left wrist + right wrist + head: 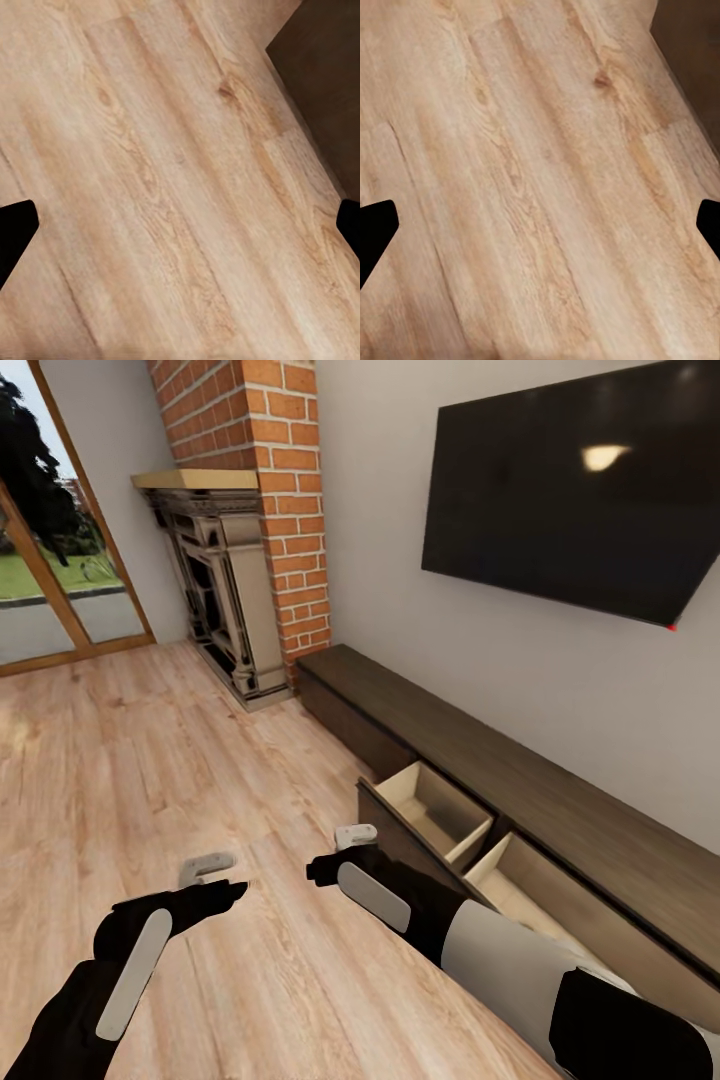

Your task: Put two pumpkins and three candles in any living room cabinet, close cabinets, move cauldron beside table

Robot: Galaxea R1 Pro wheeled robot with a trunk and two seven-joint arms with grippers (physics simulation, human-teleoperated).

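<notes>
Left end effector and right end effector: both spread, empty, over bare plank floor.

Cabinet at 2 o'clock under the TV; two drawers side by side are pulled out, pale compartments exposed, just beside the right forearm.

Risk: swinging or driving right could knock those drawers, since arm clearance looks slim.

Room: brick fireplace at 12 o'clock, glazed door at 10 o'clock.
</notes>
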